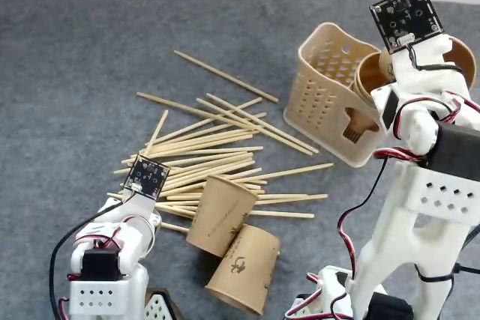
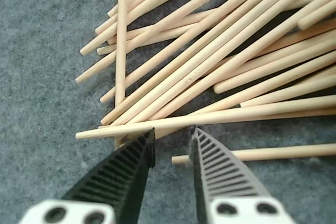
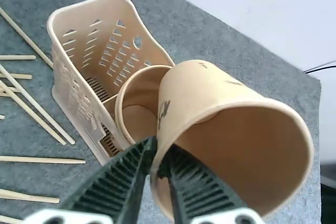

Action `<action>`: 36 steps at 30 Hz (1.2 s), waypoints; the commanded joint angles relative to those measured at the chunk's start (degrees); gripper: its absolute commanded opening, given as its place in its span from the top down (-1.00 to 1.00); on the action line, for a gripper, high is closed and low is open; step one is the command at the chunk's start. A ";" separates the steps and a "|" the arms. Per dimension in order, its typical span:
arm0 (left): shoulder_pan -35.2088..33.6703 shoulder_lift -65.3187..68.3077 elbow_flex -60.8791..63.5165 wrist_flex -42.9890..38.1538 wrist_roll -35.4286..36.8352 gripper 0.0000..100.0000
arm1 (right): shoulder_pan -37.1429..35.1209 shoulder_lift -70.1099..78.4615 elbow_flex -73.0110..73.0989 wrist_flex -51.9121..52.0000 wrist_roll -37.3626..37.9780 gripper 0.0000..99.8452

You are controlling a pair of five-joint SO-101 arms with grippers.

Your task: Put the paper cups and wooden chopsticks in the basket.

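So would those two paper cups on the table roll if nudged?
Probably: both paper cups lie on their sides, so they'd likely roll in a curve, being tapered. The chopsticks under the upper one may hinder it. They look light and thin-walled, so easily squashed.

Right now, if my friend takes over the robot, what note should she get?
Left gripper: jaws open, low over the chopsticks, holding nothing.
Right gripper: jaws shut on a paper cup, held by the basket.
Done: one cup sits in the basket.
Left: the held cup, two cups lying on the table, all the chopsticks.
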 commanded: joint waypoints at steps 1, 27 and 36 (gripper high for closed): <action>-0.84 0.66 -0.13 -1.32 -0.44 0.75 | -0.66 0.04 -2.86 1.89 -0.44 0.99; -0.84 0.66 -0.13 -1.32 -0.44 0.75 | -5.32 0.13 -2.42 -9.10 -12.31 0.47; -0.84 0.66 -0.13 -1.32 -0.44 0.75 | -7.87 -0.48 2.95 -2.51 -12.31 0.78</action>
